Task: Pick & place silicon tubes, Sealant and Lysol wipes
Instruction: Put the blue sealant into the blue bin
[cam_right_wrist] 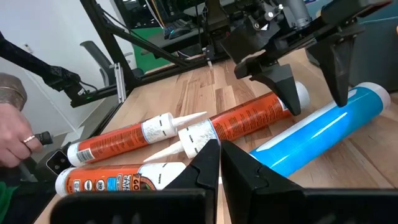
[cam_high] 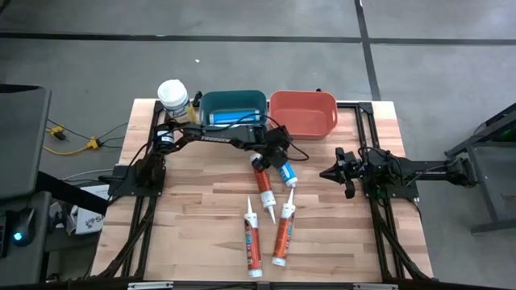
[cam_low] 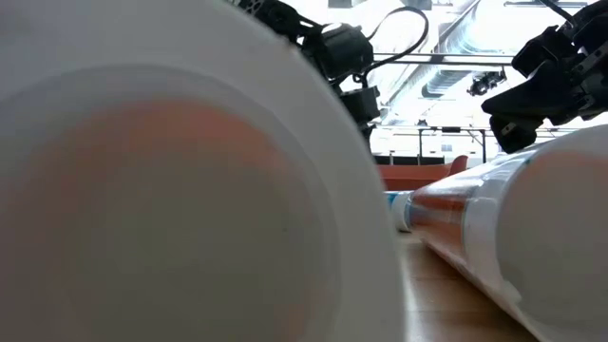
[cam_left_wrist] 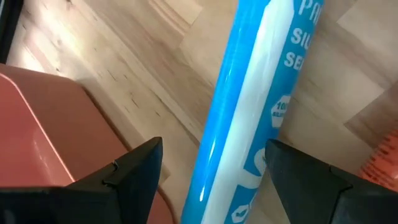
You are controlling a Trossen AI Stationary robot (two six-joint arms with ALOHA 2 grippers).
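Observation:
A blue silicone tube (cam_high: 285, 172) lies flat on the table in front of the red bin; it also shows in the left wrist view (cam_left_wrist: 249, 112) and the right wrist view (cam_right_wrist: 323, 127). My left gripper (cam_high: 272, 156) is open just above it, one finger (cam_left_wrist: 134, 171) on each side of its body, touching nothing. An orange tube (cam_high: 264, 186) lies beside it, and two more orange tubes (cam_high: 252, 242) (cam_high: 282, 234) lie nearer the front edge. The Lysol wipes (cam_high: 173, 96) stand upright at the far left. My right gripper (cam_high: 326, 172) is shut and empty to the right of the tubes.
A teal bin (cam_high: 234, 101) holding something blue and a red bin (cam_high: 303, 113) stand at the far edge. In the low view, tube ends (cam_low: 171, 190) fill the foreground. A person's hand (cam_right_wrist: 12, 134) shows beyond the table's edge.

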